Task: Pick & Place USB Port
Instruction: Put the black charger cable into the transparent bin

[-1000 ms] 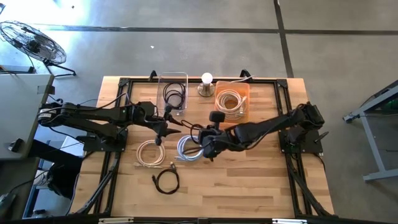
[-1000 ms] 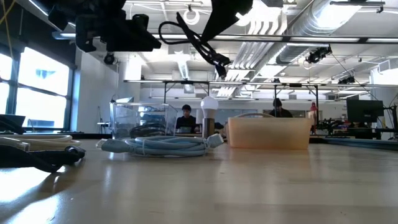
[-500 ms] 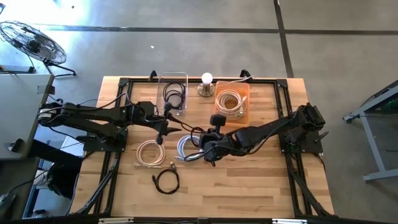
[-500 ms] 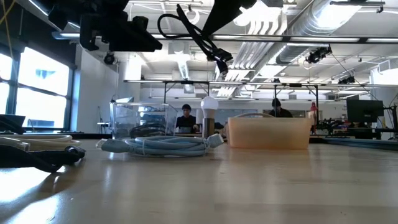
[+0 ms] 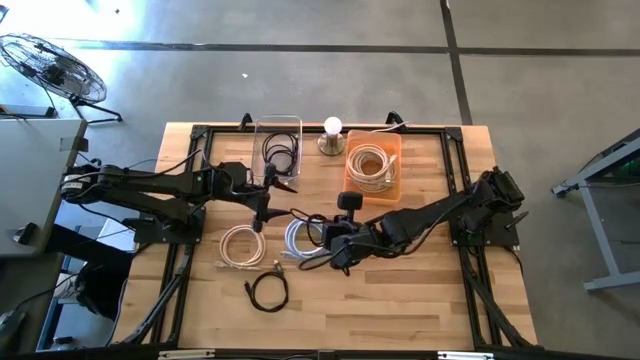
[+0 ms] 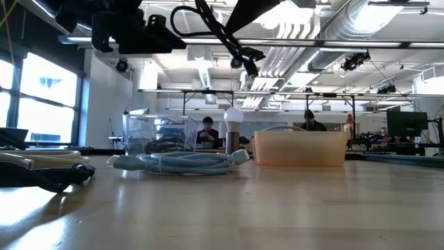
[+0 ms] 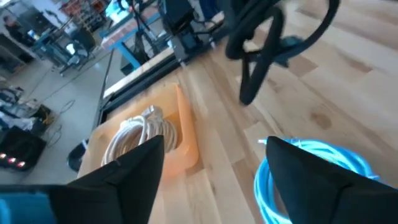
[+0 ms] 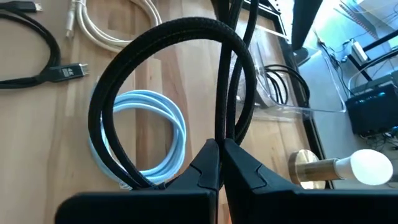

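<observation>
The right gripper (image 8: 221, 163) is clamping a black cable (image 8: 180, 68) in the air above the light-blue coil (image 5: 300, 238); placement is pending. The left gripper (image 5: 262, 203) is hovering open near the clear bin (image 5: 279, 125)

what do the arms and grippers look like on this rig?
Both arms are dark, near-black jointed links with thin black cabling along them. The left gripper and right gripper each have two plain dark fingers, flat-sided and tapering to blunt tips. No markings visible.
</observation>
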